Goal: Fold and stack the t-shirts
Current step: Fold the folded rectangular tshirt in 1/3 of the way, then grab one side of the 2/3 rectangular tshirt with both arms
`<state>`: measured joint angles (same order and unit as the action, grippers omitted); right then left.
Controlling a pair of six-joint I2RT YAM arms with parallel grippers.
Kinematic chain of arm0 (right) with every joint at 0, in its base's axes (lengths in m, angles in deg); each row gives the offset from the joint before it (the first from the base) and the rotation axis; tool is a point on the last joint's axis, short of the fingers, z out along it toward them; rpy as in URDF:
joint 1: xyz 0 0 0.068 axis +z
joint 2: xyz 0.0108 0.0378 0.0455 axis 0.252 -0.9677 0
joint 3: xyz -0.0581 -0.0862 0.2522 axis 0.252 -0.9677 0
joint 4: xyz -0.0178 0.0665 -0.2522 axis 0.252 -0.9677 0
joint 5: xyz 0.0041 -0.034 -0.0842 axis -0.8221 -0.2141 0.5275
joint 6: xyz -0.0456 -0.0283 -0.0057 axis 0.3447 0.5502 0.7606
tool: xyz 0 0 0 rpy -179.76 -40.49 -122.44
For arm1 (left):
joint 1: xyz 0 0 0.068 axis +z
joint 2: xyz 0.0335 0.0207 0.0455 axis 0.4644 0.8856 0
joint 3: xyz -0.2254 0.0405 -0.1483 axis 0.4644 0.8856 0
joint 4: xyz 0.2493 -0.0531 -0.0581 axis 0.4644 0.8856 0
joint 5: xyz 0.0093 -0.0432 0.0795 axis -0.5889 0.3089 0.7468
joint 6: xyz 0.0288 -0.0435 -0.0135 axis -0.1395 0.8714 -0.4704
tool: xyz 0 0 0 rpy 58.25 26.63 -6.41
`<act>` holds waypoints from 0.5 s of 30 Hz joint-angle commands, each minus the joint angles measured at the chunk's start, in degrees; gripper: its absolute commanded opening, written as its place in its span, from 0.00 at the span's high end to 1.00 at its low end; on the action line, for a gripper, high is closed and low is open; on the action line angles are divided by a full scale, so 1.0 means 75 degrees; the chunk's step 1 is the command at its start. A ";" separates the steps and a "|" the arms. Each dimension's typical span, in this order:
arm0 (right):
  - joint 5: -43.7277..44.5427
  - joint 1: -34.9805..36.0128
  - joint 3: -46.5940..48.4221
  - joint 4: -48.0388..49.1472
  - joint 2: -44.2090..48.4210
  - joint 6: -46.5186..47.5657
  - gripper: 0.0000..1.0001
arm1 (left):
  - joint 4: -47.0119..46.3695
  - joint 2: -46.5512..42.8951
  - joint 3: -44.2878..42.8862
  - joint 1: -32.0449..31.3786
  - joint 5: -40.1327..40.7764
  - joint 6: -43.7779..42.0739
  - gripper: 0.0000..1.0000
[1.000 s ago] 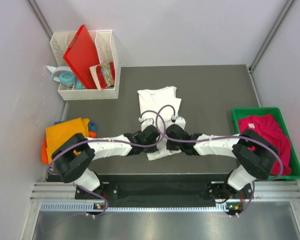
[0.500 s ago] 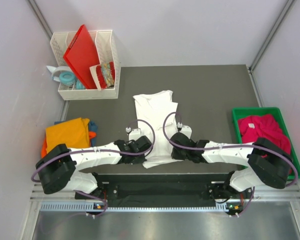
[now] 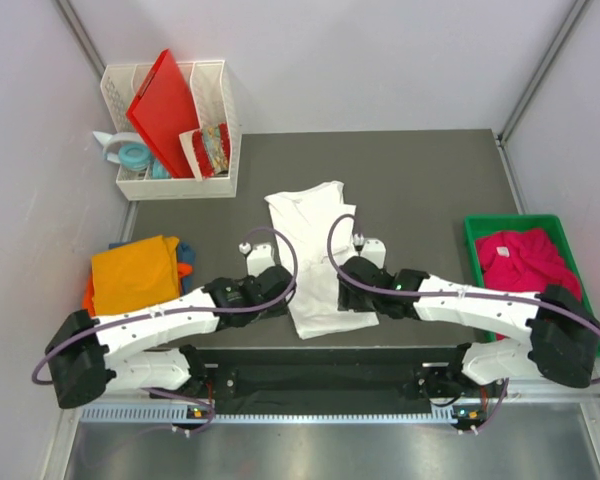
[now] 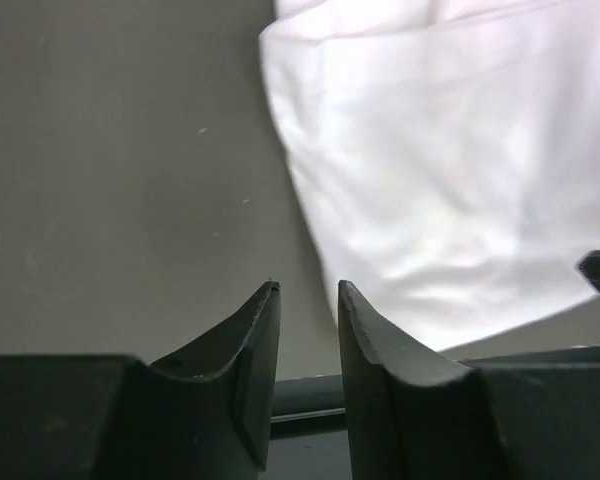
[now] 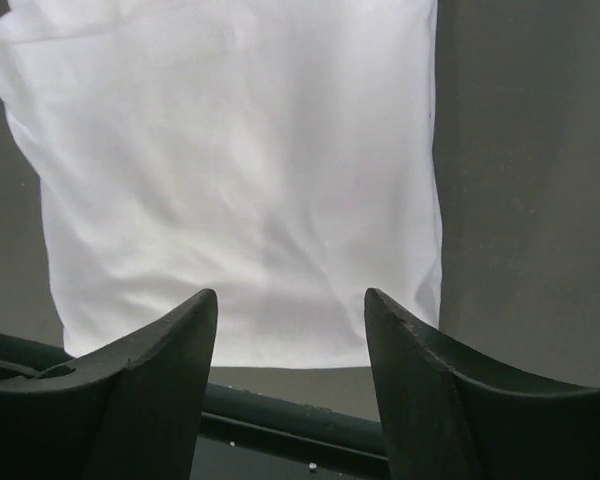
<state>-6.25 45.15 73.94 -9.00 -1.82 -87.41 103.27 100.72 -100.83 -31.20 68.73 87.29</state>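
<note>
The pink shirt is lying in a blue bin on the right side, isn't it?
No, the bin is green, not blue. The pink shirt does lie in it on the right side; the top view shows it.

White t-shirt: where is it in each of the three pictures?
Top external: the white t-shirt lies mid-table, towards the near edge.
Left wrist: it fills the upper right.
Right wrist: it fills the top and middle.
Shared landmark: the shirt's near hem, close to the front edge of the dark table.
</note>
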 commanded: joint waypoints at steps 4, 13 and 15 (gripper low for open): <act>0.0470 -0.0068 -0.0199 -0.1069 0.0847 0.0153 0.38 | -0.0065 -0.0201 -0.0021 -0.0563 0.0220 0.0658 0.64; 0.0259 -0.0068 -0.1230 -0.1117 0.1363 -0.0258 0.38 | -0.0253 0.0350 -0.0055 -0.1781 0.0653 0.1701 0.64; 0.0201 -0.0056 -0.1336 -0.1012 0.1329 -0.0223 0.37 | -0.0206 0.0537 -0.0149 -0.1970 0.0806 0.1901 0.64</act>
<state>-4.24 44.86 64.76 -17.65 6.36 -88.17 102.46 102.99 -100.42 -43.13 71.22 96.97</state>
